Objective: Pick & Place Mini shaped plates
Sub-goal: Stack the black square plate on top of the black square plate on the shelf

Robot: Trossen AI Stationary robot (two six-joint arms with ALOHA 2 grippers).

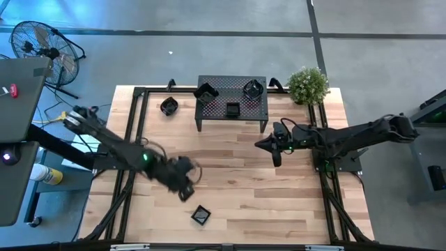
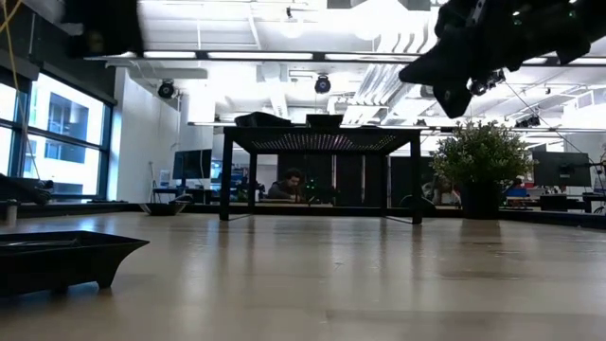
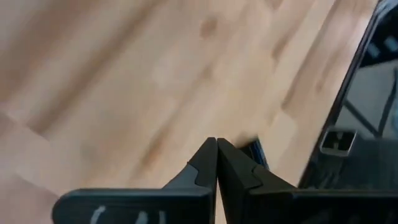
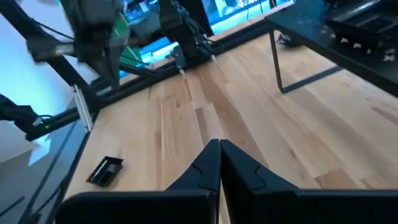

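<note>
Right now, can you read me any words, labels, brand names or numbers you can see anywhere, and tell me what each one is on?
None can be read.
The left gripper's base bears pale marks, too blurred and cut off to read.
The mini shaped plates, the black rack and the wooden table show no lettering.
Screens in the room behind are too small to read.

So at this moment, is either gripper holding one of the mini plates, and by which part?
No. The left gripper and the right gripper are both shut on nothing. The nearest plate lies free on the table.
</note>
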